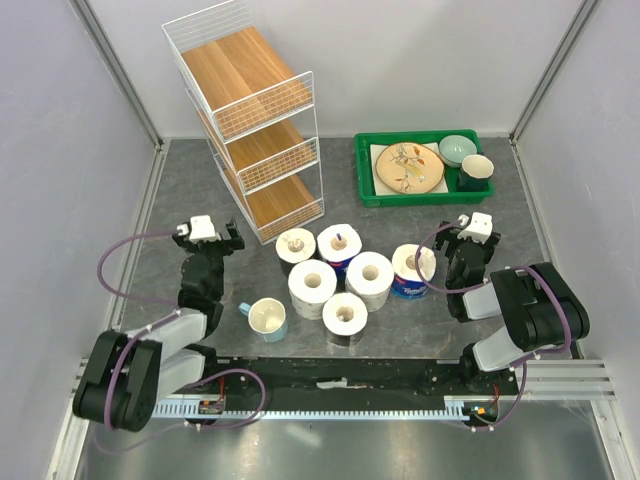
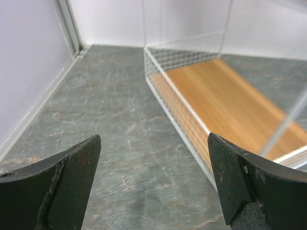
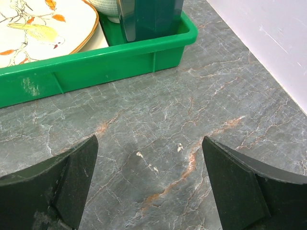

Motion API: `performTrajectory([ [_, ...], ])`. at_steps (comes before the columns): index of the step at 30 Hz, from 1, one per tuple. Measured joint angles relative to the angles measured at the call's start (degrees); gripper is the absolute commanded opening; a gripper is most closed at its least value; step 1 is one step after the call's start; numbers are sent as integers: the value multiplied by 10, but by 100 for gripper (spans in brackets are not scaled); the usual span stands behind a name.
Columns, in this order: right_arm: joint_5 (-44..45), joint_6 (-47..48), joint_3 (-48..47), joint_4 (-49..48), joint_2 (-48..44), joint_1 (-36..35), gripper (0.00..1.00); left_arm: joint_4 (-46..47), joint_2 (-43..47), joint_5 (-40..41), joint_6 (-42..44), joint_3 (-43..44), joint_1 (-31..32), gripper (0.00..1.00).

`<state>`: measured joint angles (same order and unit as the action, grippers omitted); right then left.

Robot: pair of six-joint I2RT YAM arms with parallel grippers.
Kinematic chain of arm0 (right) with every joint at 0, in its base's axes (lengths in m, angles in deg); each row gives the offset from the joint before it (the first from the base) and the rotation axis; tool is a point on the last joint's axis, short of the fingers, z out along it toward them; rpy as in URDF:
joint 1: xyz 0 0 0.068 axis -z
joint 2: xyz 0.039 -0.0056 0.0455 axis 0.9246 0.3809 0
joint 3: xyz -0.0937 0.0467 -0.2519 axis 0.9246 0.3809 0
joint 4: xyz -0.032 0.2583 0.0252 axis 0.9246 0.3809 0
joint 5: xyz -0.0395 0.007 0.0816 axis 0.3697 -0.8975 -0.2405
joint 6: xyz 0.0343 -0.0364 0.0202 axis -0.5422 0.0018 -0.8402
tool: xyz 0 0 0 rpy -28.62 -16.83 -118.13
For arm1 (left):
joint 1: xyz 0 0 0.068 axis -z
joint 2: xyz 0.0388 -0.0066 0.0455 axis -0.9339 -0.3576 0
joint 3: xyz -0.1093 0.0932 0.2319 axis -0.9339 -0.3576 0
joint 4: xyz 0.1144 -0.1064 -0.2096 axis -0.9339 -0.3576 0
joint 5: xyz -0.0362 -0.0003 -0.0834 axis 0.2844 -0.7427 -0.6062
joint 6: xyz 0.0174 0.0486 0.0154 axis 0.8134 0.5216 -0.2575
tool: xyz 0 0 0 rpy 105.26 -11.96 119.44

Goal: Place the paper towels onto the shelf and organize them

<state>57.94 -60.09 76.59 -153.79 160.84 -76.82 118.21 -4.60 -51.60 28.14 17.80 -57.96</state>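
Judging by how things lie, none of the job is done yet. The tall three-tier shelf of white wire mesh and light-brown wooden boards (image 1: 250, 120) stands at the back left of the grey marbled surface (image 1: 170, 190), and every board that shows is bare. All six white paper towel rolls with hollow cores (image 1: 312, 285) stand on end in a tight cluster on the surface, just in front of the shelf's lowest tier and between the two arms. A pale cup with a blue handle (image 1: 266, 318) sits just to their left, and a green plastic tray of dishes (image 1: 365, 170) lies behind them to the right.

The left hand (image 2: 153, 143) is released, its fingers spread wide over bare surface with nothing between them, facing the bottom tier from the side. The right hand (image 3: 149, 143) is likewise released and holds nothing, hovering near the tray's front wall and off to the right of the rolls.

So the whole task is left: each of the six rolls has to be picked up, carried to a tier and lined up there
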Motion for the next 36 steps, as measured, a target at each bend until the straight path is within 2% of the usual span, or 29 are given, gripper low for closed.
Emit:
performTrajectory([
  [6,0,0,0,0,0,0,98,-59,93,15,-24,-15,17,100],
  [13,0,0,0,0,0,0,98,-110,180,-5,-41,-18,39,100],
  [20,0,0,0,0,0,0,98,-113,121,-33,-42,-17,101,100],
  [27,0,0,0,0,0,0,98,-83,21,-16,-29,18,162,100],
  [36,0,0,0,0,0,0,98,-2,-63,51,2,69,173,100],
])
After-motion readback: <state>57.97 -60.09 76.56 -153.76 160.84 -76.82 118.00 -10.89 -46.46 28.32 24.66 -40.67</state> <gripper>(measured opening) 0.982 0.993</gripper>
